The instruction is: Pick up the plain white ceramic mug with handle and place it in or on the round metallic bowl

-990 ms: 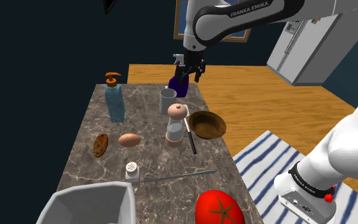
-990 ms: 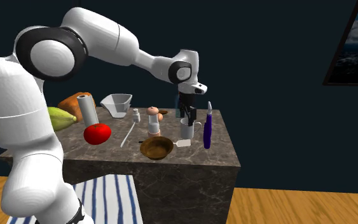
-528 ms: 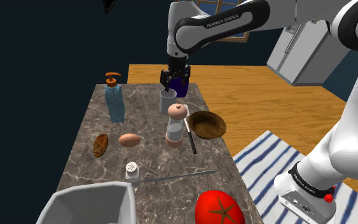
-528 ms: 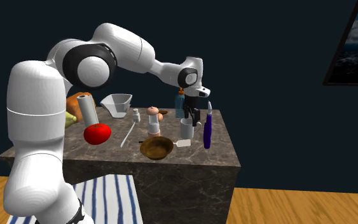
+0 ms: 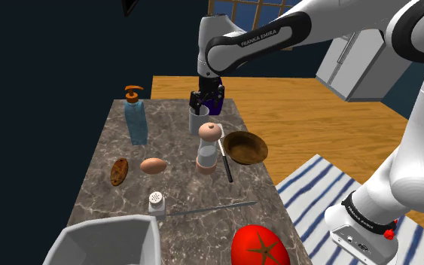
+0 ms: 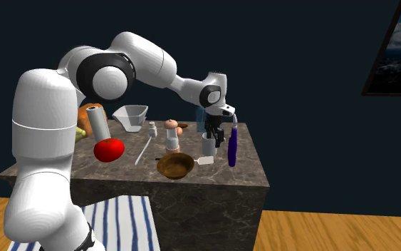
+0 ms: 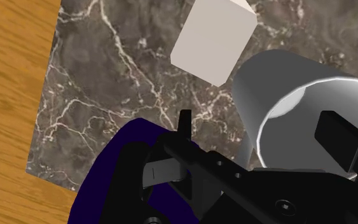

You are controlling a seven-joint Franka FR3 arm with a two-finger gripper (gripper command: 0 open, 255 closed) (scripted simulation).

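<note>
Grey-white mug (image 5: 198, 120) upright at far end of marble counter (image 5: 108, 199), just beside dark blue bottle (image 6: 232, 146). Gripper (image 5: 205, 104) at rim, fingers apart astride one wall, clasping nothing. Grasp step in hand. Next, by judgement: close, lift, carry past pepper grinder (image 5: 209, 147) to round brown bowl (image 5: 245, 147)

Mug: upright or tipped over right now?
Upright. The mug stands on its base on the marble counter, its open mouth facing up toward the pincer.
</note>
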